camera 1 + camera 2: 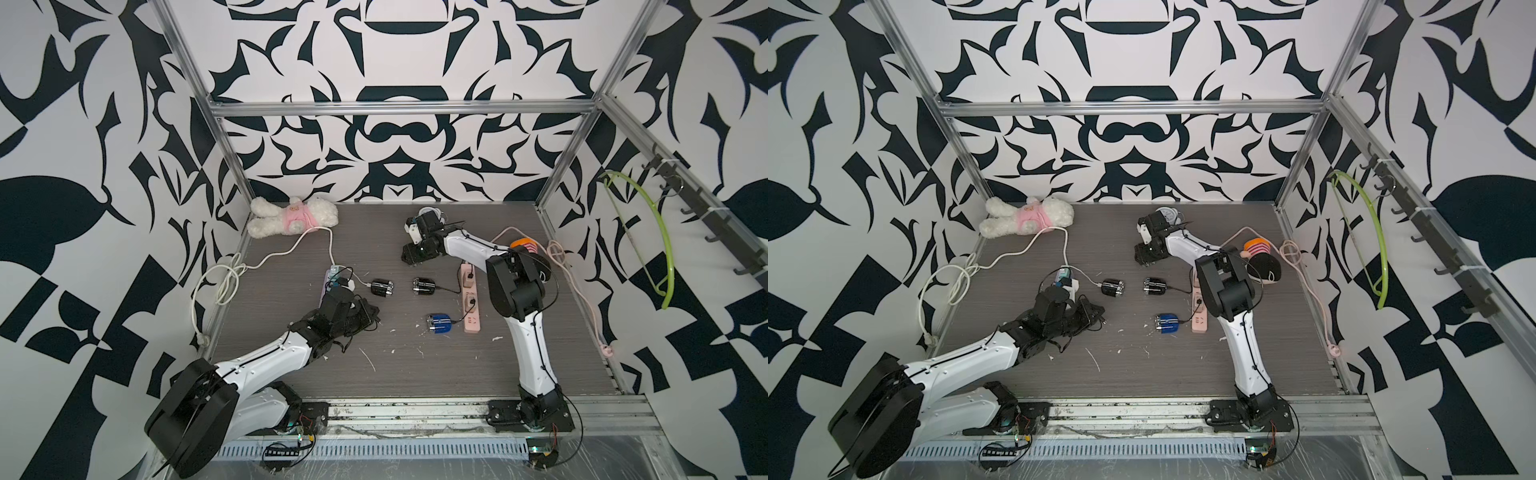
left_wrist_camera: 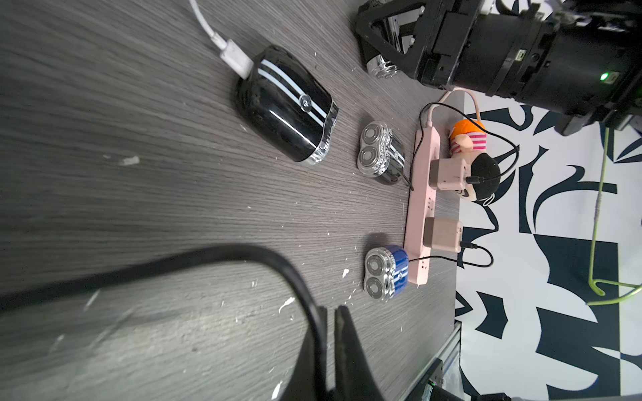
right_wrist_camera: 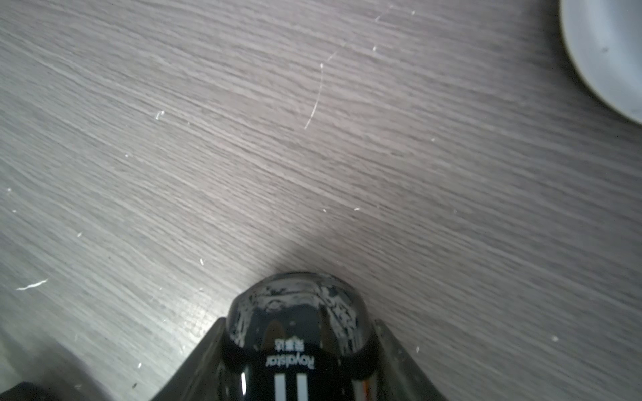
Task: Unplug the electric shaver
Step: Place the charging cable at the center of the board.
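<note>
- Seemingly free of any lead, the held shaver [image 3: 298, 343] sits at the lower middle of the right wrist view, glossy black and rounded; whether it rests on the table [image 3: 312, 156] or hangs just above it I cannot tell
- Around it, the right gripper [image 1: 412, 252], in the upper middle of the tabletop in a top view, has its jaws easing off both flanks of that shaver
- At the bottom of the left wrist view, the left gripper [image 2: 331, 310] is pinched together on a black cable [image 2: 208, 255] that loops off toward the frame's left edge
- One risk: the slick curved shell could slip from a loose hold and roll, or knock its chrome head on the wood
- Another: the pinched cable probably runs back to the purple power strip [image 1: 324, 291], so a long pull could drag that strip or sweep across the white-lead shaver [image 1: 381, 287] just beside it
- Further out, a black shaver [image 1: 424, 286] and a blue shaver [image 1: 438, 323] are wired to the pink power strip [image 1: 471, 309]; the right arm's elbow hangs over it and could catch those leads
- As for containers, a pale dish [image 3: 608, 52] shows in the upper right corner of the right wrist view; the visible part holds nothing
</note>
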Controlling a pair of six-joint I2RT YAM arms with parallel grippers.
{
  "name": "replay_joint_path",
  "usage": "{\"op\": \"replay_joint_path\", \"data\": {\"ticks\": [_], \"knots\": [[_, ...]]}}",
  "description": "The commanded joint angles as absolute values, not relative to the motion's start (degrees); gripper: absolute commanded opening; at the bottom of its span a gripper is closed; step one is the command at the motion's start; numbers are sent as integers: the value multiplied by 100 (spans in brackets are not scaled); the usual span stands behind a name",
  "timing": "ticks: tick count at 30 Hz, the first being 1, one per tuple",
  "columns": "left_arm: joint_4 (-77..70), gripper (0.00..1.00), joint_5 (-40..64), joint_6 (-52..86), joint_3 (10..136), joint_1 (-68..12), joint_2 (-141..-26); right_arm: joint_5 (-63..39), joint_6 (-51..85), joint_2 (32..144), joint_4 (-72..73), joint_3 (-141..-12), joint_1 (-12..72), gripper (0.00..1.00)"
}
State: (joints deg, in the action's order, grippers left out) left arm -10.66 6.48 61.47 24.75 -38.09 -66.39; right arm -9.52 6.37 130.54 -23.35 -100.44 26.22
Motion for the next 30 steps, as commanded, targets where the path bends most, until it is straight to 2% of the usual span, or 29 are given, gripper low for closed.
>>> {"op": "replay_joint_path", "data": {"ticks": [1,5,6,7,13,17,19,20,21,24,29,30], "knots": [[-1068,1,708,6067,2622,-3789,-6662,-1038,624,12703,-2531,-10070,2593,67],[-1020,1,708,6026,2652,-3788,-6663,-1001,613,12555,-2475,-9941,2597,70],[-1012,1,704,6014,2659,-3795,-6658,-997,625,12496,-2433,-9894,2593,72],[-1011,1,707,6011,2670,-3788,-6653,-1007,624,12436,-2418,-9848,2597,80],[-684,9,583,5808,2843,-3789,-6610,-862,632,11984,-2219,-9511,2597,81],[-276,23,477,5605,3061,-3797,-6618,-771,633,11586,-2160,-9186,2593,81],[35,43,367,5579,3140,-3801,-6640,-735,666,11367,-2132,-8951,2601,81],[190,52,272,5564,3155,-3813,-6651,-758,681,11233,-2114,-8823,2606,85],[276,59,225,5552,3148,-3821,-6662,-767,690,11085,-2074,-8658,2625,87],[343,71,134,5551,3102,-3825,-6695,-656,751,10637,-1815,-8177,2719,87],[713,84,-37,5514,3269,-3855,-6700,-676,680,10035,-1644,-7592,2937,87],[864,92,-109,5481,3345,-3865,-6662,-660,629,9919,-1611,-7491,3016,88]]}}
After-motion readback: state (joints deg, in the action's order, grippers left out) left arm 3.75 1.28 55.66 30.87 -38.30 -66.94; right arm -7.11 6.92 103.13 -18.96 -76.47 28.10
